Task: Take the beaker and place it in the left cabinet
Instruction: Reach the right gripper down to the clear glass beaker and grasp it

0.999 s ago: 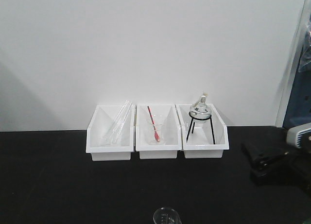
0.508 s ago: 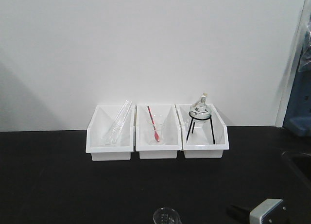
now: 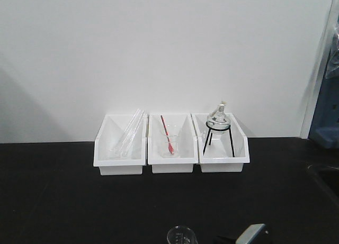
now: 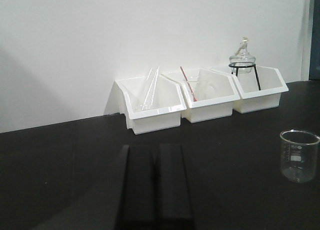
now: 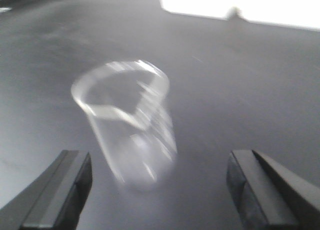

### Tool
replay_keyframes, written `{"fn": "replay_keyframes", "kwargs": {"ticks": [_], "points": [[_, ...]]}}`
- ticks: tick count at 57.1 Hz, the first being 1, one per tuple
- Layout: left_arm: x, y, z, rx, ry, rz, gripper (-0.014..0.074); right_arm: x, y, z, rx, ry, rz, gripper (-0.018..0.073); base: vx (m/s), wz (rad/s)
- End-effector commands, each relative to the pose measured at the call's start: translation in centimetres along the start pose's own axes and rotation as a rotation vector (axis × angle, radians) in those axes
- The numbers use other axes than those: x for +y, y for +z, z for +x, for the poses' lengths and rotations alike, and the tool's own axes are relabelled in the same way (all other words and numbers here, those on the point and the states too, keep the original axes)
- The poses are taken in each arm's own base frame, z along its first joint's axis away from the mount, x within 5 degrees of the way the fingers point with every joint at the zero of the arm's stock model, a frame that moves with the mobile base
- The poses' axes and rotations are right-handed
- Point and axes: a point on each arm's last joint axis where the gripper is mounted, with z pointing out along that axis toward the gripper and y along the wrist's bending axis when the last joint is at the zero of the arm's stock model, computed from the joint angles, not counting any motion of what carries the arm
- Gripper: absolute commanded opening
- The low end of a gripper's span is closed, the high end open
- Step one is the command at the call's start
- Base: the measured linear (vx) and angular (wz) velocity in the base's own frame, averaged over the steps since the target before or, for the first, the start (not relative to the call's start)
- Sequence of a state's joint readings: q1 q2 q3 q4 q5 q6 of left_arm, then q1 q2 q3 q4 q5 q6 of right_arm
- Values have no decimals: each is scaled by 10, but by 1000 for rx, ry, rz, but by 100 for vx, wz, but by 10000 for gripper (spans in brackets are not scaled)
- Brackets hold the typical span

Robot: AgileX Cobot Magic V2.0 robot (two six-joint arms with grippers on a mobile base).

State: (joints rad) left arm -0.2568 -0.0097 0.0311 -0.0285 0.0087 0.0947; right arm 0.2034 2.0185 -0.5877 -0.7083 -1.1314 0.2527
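In the front view the bottom edge is cutting off the beaker (image 3: 182,236) just under its rim; beside it only a grey corner of the right arm (image 3: 251,233) is poking into the picture. In the right wrist view blur is smearing the glass, its printed marks running into streaks; the bottom edge is cropping the right gripper (image 5: 157,165), its spread fingers (image 5: 60,187) showing tips only. In the left wrist view the left gripper (image 4: 156,182) is running off the bottom edge, its dark fingers merging with the black table (image 4: 60,150); the clear tubes (image 4: 148,88) are blending into their white bin (image 4: 152,115).
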Motion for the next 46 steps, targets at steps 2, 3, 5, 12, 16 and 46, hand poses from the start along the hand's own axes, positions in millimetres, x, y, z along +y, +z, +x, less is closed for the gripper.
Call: {"fn": "replay_keyframes", "kwargs": {"ticks": [2,3,5,12,16,46], "points": [[0,-1,-3,-85,-12,-4,1,2,15,-30,-192,-39,-19,594,0,0],[0,-1,-3,-85,-12,-4,1,3,17,-29,-190,-39,-22,594,0,0],[0,-1,-3,-85,-12,-4,1,3,22,-30,-196,-40,-22,594,0,0],[0,-1,-3,-85,-12,-4,1,6,38,-32,-212,-49,-42,594,0,0],[0,-1,-3,-85,-12,-4,1,8,48,-31,-214,-52,-62,594,0,0],[0,-1,-3,-85,-12,-4,1,11,78,-35,-265,-44,-63,167,0,0]]}}
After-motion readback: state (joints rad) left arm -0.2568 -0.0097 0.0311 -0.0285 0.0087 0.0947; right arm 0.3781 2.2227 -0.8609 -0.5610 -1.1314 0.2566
